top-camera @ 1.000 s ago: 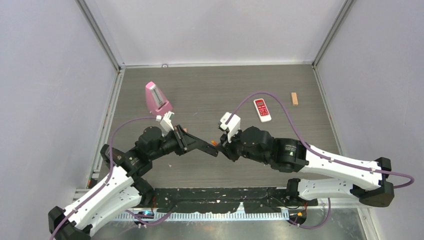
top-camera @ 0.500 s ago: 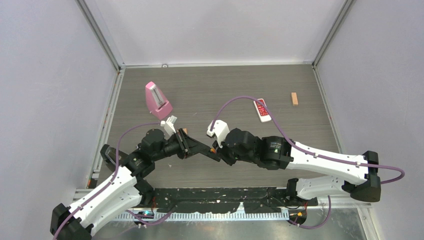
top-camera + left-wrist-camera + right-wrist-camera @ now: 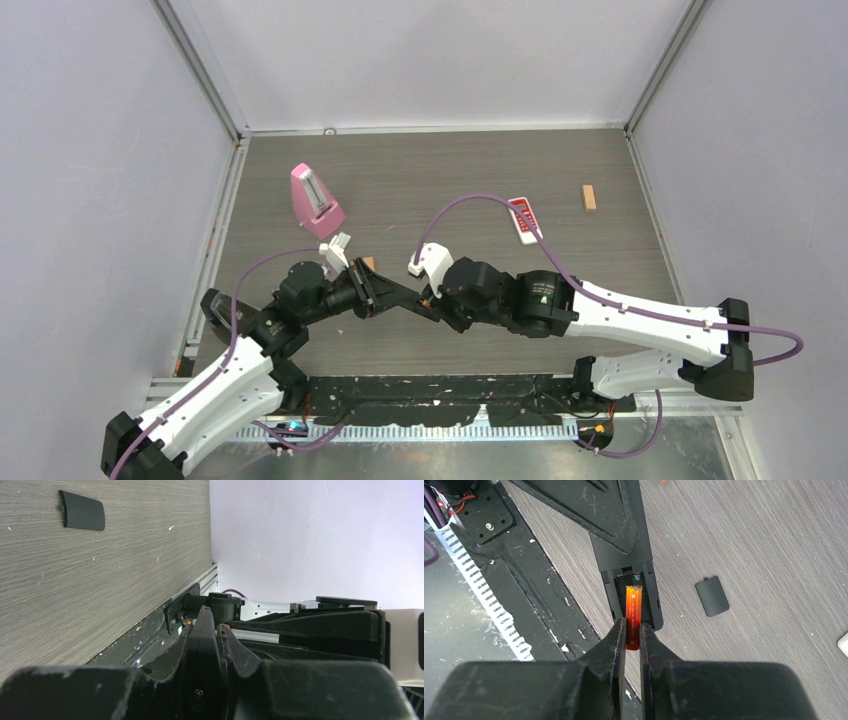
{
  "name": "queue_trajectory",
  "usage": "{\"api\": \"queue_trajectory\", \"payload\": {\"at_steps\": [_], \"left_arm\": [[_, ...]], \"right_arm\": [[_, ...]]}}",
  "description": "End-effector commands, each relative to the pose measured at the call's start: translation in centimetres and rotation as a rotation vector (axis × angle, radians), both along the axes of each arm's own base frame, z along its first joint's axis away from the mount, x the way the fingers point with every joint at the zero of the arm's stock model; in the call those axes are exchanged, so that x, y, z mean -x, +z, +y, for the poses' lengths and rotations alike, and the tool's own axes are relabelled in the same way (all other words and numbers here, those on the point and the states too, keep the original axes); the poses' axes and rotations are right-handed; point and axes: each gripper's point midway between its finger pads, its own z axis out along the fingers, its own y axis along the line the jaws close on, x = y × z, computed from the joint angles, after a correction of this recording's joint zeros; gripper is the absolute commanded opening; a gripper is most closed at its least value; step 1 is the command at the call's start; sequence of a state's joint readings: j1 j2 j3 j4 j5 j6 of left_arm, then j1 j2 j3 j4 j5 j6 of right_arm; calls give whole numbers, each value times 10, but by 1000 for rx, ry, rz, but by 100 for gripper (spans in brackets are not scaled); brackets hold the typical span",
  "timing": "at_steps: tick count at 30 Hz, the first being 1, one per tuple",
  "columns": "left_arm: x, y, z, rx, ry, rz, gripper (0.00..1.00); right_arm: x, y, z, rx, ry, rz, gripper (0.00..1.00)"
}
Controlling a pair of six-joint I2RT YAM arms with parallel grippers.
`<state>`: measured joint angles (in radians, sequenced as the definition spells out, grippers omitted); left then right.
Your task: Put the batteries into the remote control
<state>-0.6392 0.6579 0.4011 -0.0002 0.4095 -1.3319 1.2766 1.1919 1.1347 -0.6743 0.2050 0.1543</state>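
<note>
1. Battery (image 3: 633, 612): one orange-red cell is clamped at its near end between the closed fingers of the right gripper (image 3: 633, 630). Its far end lies inside the open battery bay (image 3: 647, 597) of the black remote (image 3: 624, 562), pointing at the spring contact. It looks lined up with the slot, but whether it is fully seated cannot be told.
2. Black remote: it is held off the table with the bay facing up, gripped by the left gripper (image 3: 405, 298), whose fingers are closed on its body. Its battery cover (image 3: 712, 596) lies loose on the table just beside it.
3. Change noted: over the last second the right arm has lowered its gripper a little, close to the left gripper. The two tools, close together a second ago, are still so in the top view. The left arm has barely moved.
4. Finding: the task has gone from approach to insertion. In the inspector's judgement, the next move is to press the cell against the spring before the fingers let go.
5. Surface: grey wood-grain table (image 3: 749, 540), flecked with pale specks, with a toothed rail (image 3: 489, 600) at its near edge.
6. Room: pale walls (image 3: 430, 60) enclose the table. A pink metronome (image 3: 315, 198), a red-and-white remote (image 3: 523, 220) and a tan block (image 3: 589, 197) stand well apart from the work.
</note>
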Motion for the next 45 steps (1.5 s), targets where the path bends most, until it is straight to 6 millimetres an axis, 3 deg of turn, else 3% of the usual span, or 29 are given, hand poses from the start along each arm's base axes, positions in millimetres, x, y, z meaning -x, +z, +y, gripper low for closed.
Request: {"api": "queue_trajectory", "payload": {"at_steps": [1, 15, 30, 45], "left_arm": [[3, 20, -2, 61, -30, -57, 0], [14, 30, -5, 48, -105, -112, 0], [13, 28, -5, 43, -107, -102, 0], [25, 42, -10, 94, -188, -131, 0]], "right_arm": [[-4, 12, 5, -32, -10, -30, 11], [2, 1, 0, 11, 33, -17, 12], [12, -6, -2, 56, 98, -26, 13], [-1, -4, -2, 51, 10, -65, 13]]}}
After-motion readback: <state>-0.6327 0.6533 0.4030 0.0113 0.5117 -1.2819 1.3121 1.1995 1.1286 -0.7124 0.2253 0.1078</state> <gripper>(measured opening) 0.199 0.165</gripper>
